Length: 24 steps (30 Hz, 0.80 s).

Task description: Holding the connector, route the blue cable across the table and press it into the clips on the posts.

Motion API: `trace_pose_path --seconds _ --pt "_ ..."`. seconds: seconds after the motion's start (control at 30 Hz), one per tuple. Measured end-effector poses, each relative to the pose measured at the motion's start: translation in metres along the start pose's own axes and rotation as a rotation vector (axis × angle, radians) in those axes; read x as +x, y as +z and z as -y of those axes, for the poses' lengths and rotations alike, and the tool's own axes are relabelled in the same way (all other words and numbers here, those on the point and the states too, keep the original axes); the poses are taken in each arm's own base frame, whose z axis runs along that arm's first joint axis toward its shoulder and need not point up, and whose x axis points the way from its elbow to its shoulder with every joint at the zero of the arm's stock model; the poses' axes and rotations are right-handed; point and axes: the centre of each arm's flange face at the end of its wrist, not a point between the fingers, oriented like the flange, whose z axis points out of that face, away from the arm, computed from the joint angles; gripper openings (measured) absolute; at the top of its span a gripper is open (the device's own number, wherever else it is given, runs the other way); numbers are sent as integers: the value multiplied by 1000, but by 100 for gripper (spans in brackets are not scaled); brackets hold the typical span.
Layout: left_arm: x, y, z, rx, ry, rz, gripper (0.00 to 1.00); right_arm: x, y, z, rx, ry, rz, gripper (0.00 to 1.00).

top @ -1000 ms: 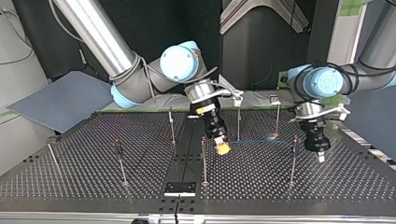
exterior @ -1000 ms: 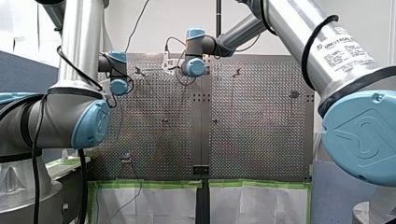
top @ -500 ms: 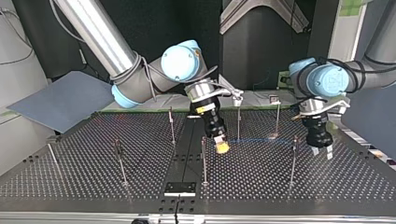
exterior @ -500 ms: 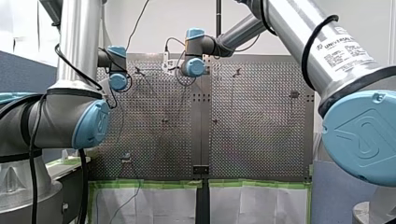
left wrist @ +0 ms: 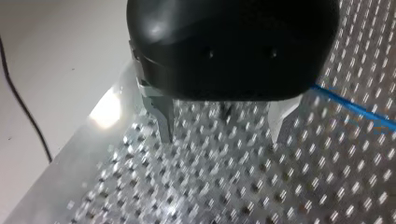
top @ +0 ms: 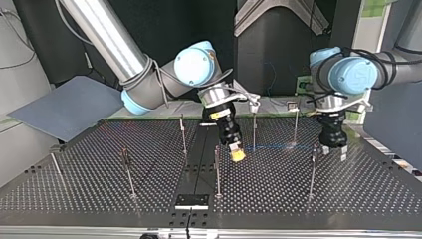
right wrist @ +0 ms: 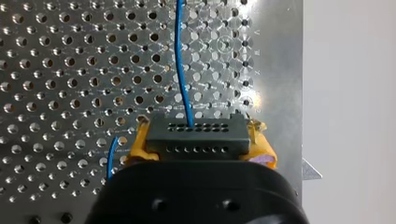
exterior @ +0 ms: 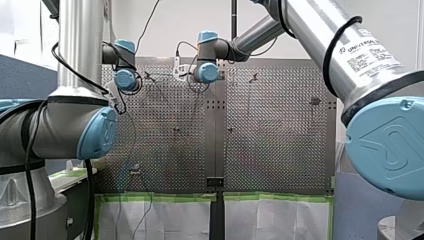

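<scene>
In the top view my right gripper (top: 237,154), with yellow pads, is shut on the black connector (right wrist: 196,135) just over the table's middle. The blue cable (top: 273,147) runs from it toward the view's right, as far as a thin post (top: 312,169). In the right wrist view the blue cable (right wrist: 182,70) leaves the connector and goes straight ahead over the perforated plate. My left gripper (top: 333,151) hangs open beside that post with nothing between its metal fingers (left wrist: 166,119). The cable (left wrist: 350,105) passes off to one side of them.
Several thin posts stand on the perforated table (top: 99,199), among them one (top: 217,169) next to my right gripper, two behind it (top: 254,127) (top: 295,124), and others (top: 128,172) toward the top view's left. A small black plate (top: 191,201) sits at the near edge.
My left gripper has opened and lifted up and back from the post at the top view's right. My right gripper has stayed almost still, holding the connector.
</scene>
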Motion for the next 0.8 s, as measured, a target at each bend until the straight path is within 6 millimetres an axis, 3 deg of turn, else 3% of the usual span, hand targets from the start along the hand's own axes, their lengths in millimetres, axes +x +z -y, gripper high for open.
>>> trace_pose_path --seconds 0.43,0.8 --pt "-4 -51 10 44 -18 -129 100 -3 -2 1 -14 -1 14 0" --pt "-37 -82 33 98 26 -122 100 -5 -2 0 -32 -2 24 0"
